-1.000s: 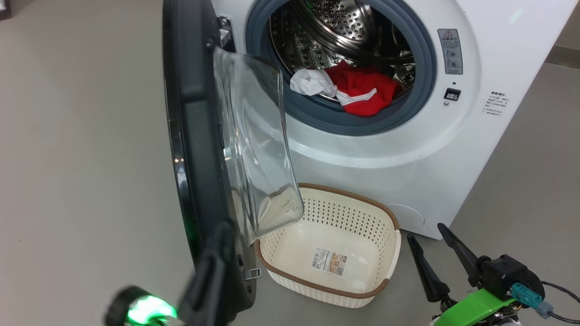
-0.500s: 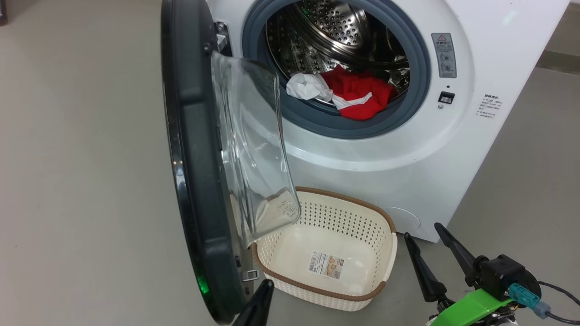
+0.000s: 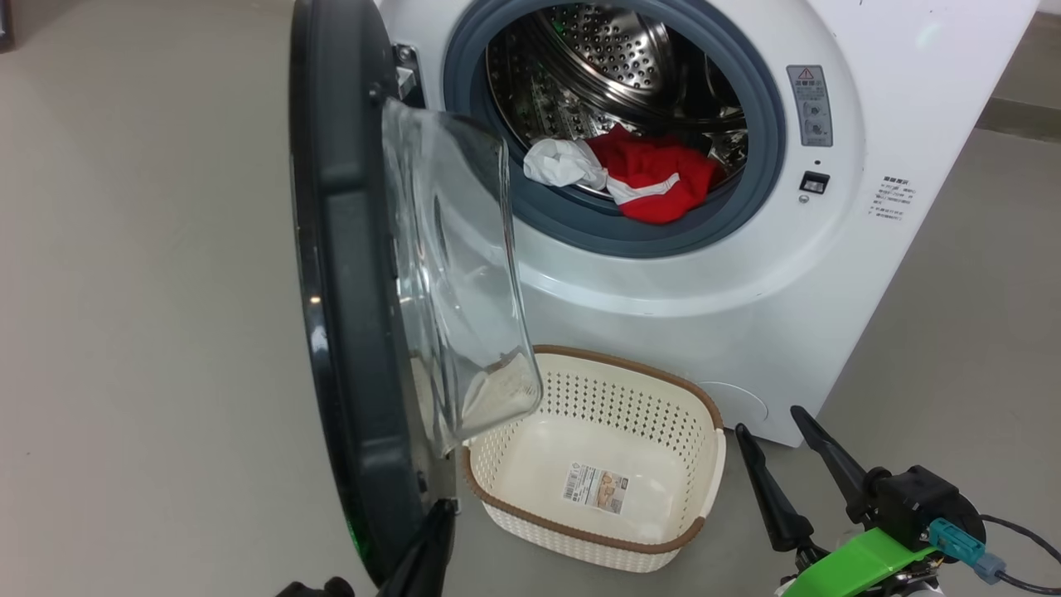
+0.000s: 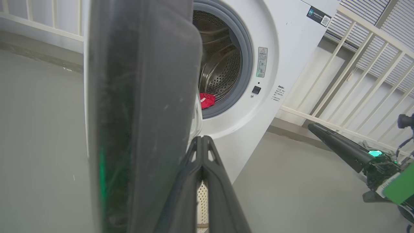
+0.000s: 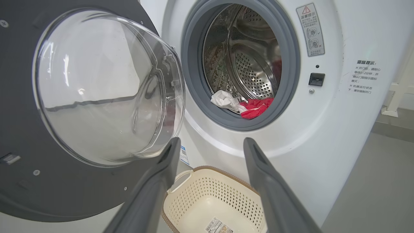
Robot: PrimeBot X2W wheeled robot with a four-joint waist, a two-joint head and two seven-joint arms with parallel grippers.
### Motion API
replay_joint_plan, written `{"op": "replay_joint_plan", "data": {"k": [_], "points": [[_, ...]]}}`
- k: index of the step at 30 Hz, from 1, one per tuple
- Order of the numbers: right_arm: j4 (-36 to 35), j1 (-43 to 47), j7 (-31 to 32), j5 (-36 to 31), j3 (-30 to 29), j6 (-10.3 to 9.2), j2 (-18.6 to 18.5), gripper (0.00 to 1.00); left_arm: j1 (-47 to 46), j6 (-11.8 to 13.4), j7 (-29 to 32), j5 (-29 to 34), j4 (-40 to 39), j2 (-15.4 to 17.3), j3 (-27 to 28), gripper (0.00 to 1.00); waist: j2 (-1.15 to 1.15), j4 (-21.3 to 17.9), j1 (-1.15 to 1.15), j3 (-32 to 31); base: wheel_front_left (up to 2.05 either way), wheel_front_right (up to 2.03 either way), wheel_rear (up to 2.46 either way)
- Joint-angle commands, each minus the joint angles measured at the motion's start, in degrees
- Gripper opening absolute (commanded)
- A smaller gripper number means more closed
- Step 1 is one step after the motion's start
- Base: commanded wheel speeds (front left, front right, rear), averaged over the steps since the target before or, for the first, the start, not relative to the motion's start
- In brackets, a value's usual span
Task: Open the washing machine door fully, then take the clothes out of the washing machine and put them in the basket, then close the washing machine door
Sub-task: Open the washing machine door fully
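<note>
washing machine door [image 3: 356, 274] open, frame left | clothes [image 3: 655, 178] in washing machine [image 3: 746, 274], upper centre | basket [image 3: 630, 398] lower centre | left gripper [image 4: 202, 139] clenched by door edge | right gripper [image 3: 769, 420] released, lower right

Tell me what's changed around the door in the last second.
The left gripper, fingers shut, shifted right across the washing machine door's lower edge and now sits at its inner side. The door looks swung slightly wider. Nothing was gripped or released. Unchanged: right gripper open and idle, red and white clothes in the drum, basket empty.
</note>
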Motion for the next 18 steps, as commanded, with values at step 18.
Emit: {"op": "replay_joint_plan", "data": {"k": [18], "points": [[-2.02, -0.05, -0.37, -1.06, 0.35, 0.28, 0.17, 1.00, -0.45, 3.89, -0.78, -1.14, -3.07, 2.69, 16.36, 0.00, 0.00, 0.71, 0.00, 1.14, 0.00, 0.00, 0.00]]}}
